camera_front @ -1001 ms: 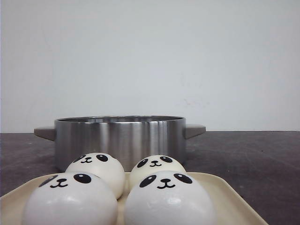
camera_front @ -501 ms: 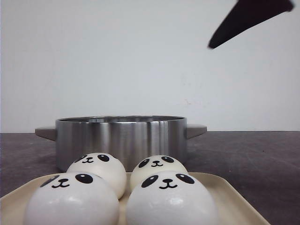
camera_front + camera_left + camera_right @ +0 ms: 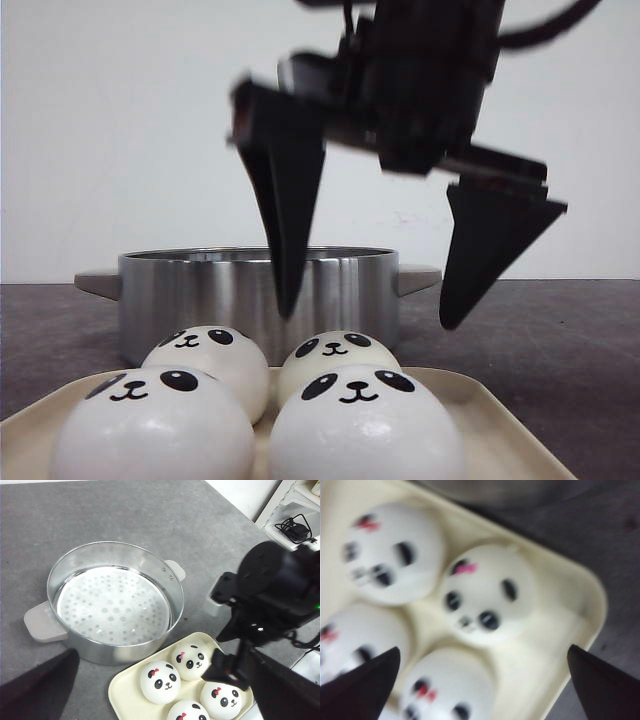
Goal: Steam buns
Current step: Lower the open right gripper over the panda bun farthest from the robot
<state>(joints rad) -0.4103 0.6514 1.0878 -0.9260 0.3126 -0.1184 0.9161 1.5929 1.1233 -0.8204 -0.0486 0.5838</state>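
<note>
Nearest the robot, four buns [image 3: 357,425] are sitting close together on a cream tray [image 3: 497,428] — two in the near row, two just behind, faces up, so each can be taken singly from above. The right pincer [image 3: 365,315] is hanging over the tray with its fingers spread wide and nothing between them; the wrist view is looking straight down on the far right bun [image 3: 487,594], which suggests that one is being lined up for the first grasp. None is lifted yet.

Just beyond the tray, a steel pot [image 3: 116,605] is standing on the dark surface [image 3: 125,515], its perforated steaming plate bare — it is placed near so the carry is short. The left pincer [image 3: 40,687] is showing both fingers, spread wide apart.
</note>
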